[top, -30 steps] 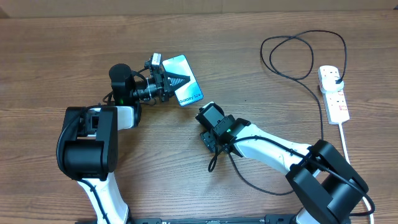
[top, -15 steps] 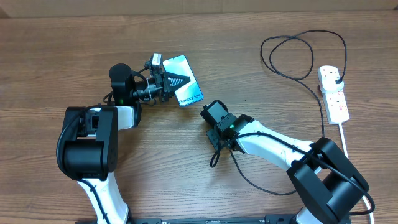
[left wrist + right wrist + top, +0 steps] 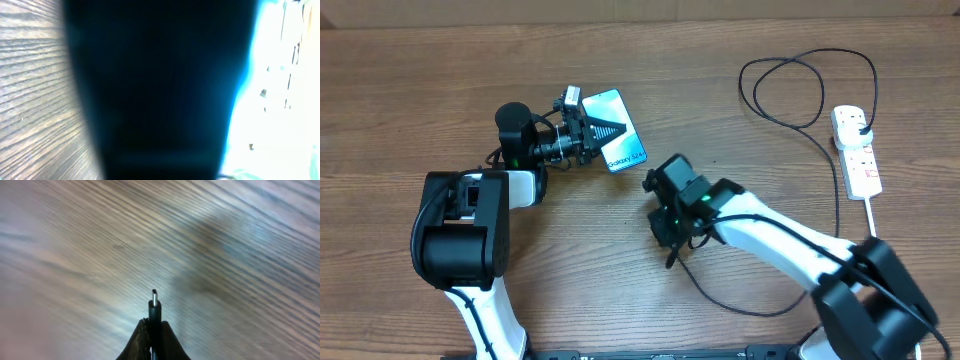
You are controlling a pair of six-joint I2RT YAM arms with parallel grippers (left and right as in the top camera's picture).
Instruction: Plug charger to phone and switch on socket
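The phone (image 3: 621, 142) is held tilted above the wood table, its light blue screen up. My left gripper (image 3: 601, 130) is shut on the phone's left long edge. In the left wrist view, the phone's dark edge fills the middle, between wood and a bright background. The charger cable (image 3: 840, 180) runs from its black plug (image 3: 861, 123) in the socket (image 3: 856, 150) down and round to my right gripper (image 3: 670, 226). In the right wrist view, my right gripper (image 3: 154, 336) is shut on the charger connector (image 3: 154, 311), whose metal tip points forward above bare wood, below and right of the phone.
The socket's thick white cord (image 3: 872, 220) leaves toward the front right edge. The charger cable forms a loop (image 3: 800, 90) at the back right and a slack curve (image 3: 740, 305) near the front. The table (image 3: 410, 90) is brown wood.
My right wrist has risen a little and turned, and the cable end has come with it. The left arm and the phone have stayed put.
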